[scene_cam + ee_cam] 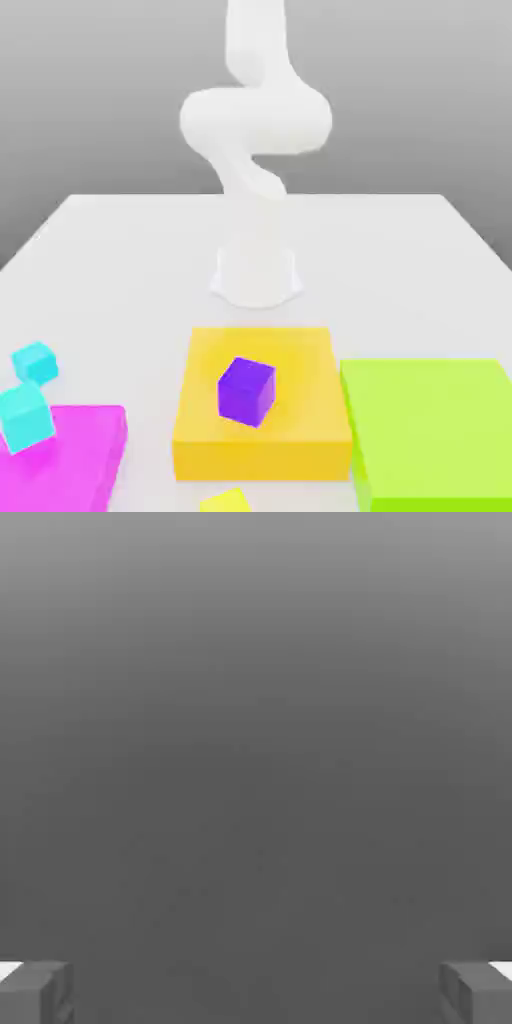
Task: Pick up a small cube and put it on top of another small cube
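Observation:
The small purple cube (246, 390) sits on top of the flat orange-yellow block (262, 440), near its middle. The small yellow cube (226, 501) lies on the table just in front of that block, cut off by the lower edge of the exterior view. In the hand view my gripper (256, 992) stands open, its two grey fingertips (35, 992) far apart with nothing between them and only a plain grey background ahead. The white arm (255, 130) rises from its base (257, 272) at the middle of the table, behind the blocks.
A flat lime-green block (435, 430) lies at the exterior view's right, a flat magenta block (60, 455) at its left. One cyan cube (25, 418) rests on the magenta block's edge; another (35, 362) sits behind it. The white table (400, 250) stretches back.

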Robot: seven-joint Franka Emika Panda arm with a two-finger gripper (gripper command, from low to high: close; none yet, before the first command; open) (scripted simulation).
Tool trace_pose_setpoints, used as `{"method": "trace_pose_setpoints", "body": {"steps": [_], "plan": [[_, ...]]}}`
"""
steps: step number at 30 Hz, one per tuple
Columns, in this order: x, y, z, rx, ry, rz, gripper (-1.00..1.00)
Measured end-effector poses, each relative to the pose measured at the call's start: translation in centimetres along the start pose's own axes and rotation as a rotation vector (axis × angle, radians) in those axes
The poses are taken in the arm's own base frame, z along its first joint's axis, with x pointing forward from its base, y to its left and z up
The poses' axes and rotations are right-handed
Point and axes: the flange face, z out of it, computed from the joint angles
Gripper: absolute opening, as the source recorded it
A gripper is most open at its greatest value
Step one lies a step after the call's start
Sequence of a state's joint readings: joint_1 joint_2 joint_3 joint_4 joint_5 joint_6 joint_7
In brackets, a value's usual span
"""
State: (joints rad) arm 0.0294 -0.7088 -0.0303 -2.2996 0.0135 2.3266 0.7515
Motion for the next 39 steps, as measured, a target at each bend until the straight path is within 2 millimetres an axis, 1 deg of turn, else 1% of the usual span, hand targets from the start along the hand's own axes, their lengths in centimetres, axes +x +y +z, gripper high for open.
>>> {"method": "trace_pose_setpoints", "body": {"steps": [5, 8, 11, 17, 20, 23, 26, 29, 33, 34, 39], "plan": [[0.4, 0.7, 9.2, -0.055, -0.128, -0.061, 0.0], [0.0, 1.5, 14.6, -0.089, -0.198, -0.096, 0.0], [-0.9, 2.7, 19.8, -0.126, -0.264, -0.131, 0.0], [-3.8, 6.0, 29.7, -0.207, -0.387, -0.205, 0.0], [-5.7, 8.3, 34.1, -0.251, -0.445, -0.245, 0.0], [-7.8, 10.9, 38.3, -0.299, -0.498, -0.285, 0.0], [-10.0, 13.8, 42.0, -0.35, -0.55, -0.329, 0.0], [-12.3, 17.0, 45.2, -0.401, -0.598, -0.375, 0.0], [-15.0, 20.1, 49.5, -0.416, -0.611, -0.39, 0.0], [-15.6, 20.7, 50.3, -0.416, -0.612, -0.39, -1.0], [-15.6, 20.7, 50.3, -0.417, -0.613, -0.389, -1.0]]}}
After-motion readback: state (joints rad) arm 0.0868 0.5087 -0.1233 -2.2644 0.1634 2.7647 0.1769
